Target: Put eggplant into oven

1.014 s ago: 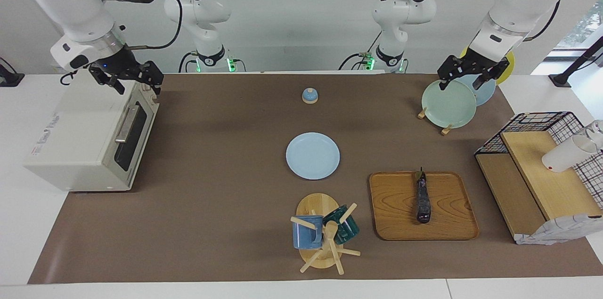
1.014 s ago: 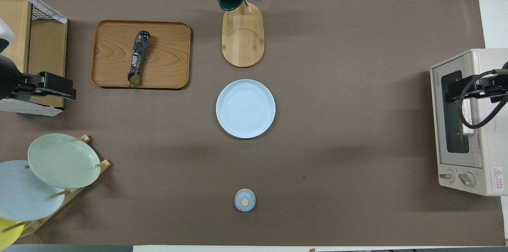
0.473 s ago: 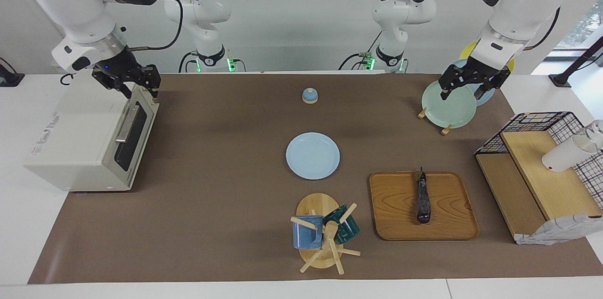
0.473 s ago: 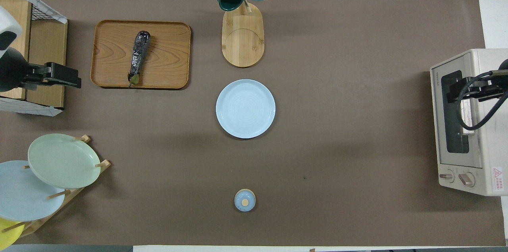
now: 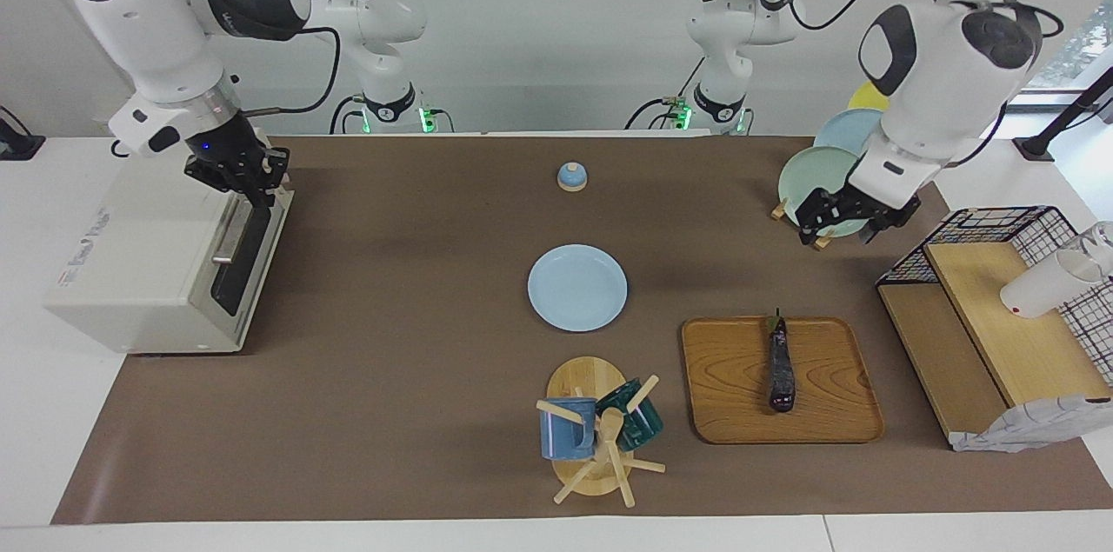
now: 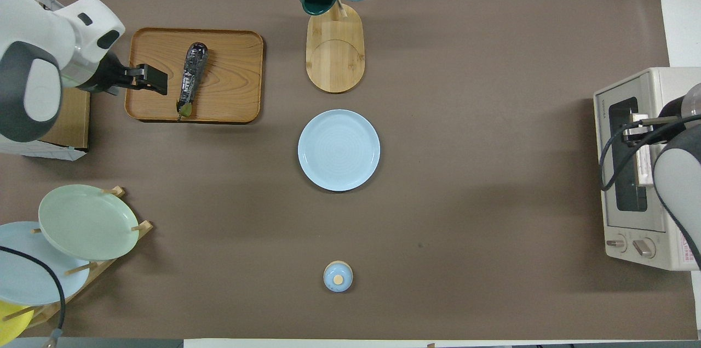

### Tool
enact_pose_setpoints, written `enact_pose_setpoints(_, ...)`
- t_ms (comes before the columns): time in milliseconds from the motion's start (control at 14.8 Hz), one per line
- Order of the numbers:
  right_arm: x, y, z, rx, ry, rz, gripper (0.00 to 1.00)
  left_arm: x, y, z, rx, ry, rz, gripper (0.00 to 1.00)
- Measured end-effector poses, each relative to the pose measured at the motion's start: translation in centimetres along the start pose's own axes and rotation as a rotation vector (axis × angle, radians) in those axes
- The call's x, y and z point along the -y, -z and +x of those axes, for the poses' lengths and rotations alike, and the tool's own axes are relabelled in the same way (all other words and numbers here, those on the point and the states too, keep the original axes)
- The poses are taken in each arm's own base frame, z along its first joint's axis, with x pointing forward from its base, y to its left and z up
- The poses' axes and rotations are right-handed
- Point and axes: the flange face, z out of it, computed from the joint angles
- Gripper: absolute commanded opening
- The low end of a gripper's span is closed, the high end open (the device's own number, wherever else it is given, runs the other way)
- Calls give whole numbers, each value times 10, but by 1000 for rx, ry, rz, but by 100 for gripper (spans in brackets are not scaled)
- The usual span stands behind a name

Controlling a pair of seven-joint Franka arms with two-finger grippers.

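- The eggplant (image 5: pixel 780 365) lies crosswise on the wooden tray (image 5: pixel 722 413), toward my left arm's end of the counter and near the edge away from the robots. Nothing has hold of it.
- My left tool (image 5: pixel 842 220) hangs in the air over the edge of the tray, short of the eggplant. Its fingers look parted and carry nothing.
- My right tool (image 5: pixel 246 176) sits at the top edge of the oven (image 5: pixel 139 261) door, at the right arm's end of the counter. I cannot tell how its fingers stand.
- The oven door appears closed.
- Judgement: the reach step is in hand. Next I would bring the left tool over the eggplant's middle, straddle it, then close, while the right tool pulls the door down.
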Motion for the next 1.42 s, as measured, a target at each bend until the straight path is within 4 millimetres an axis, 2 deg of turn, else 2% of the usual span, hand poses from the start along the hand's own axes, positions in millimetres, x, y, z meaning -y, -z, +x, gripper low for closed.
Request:
enact_pose_setpoints(203, -12, -35, 2, 20, -28, -54, 0, -10, -62, 20, -8, -86, -5, 100)
enact_pose_setpoints(406, -14, -39, 3, 25, 0, -113, 0, -12, -111, 32, -21, -169, -4, 100)
enact_pose_setpoints(541, -15, -39, 3, 27, 30, -128, 0, -9, -128, 36, -24, -232, 9, 100)
enact_pose_setpoints(676, -24, -41, 2, 32, 51, -126, 0, -8, -137, 39, -41, -261, 18, 99)
enact_pose_setpoints(811, -25, -41, 1, 24, 55, -117, 0, -9, -141, 39, -46, -269, 19, 84)
enact_pose_setpoints(1014, -24, -41, -2, 8, 42, -84, 0, -9, -141, 39, -49, -272, 20, 52)
enact_pose_setpoints(1082, -21, -41, -2, 3, 39, -69, 0, -9, -141, 39, -50, -272, 20, 32)
enact_pose_setpoints(1149, -16, -41, -2, -2, 38, -49, 0, -9, -142, 39, -51, -272, 21, 6)
enact_pose_setpoints(1217, -7, -43, -3, -6, 44, -28, 0, -9, -143, 39, -51, -273, 21, 0)
enact_pose_setpoints(1420, 30, -58, 0, -36, 68, 21, 0, -9, -142, 39, -52, -273, 22, 0)
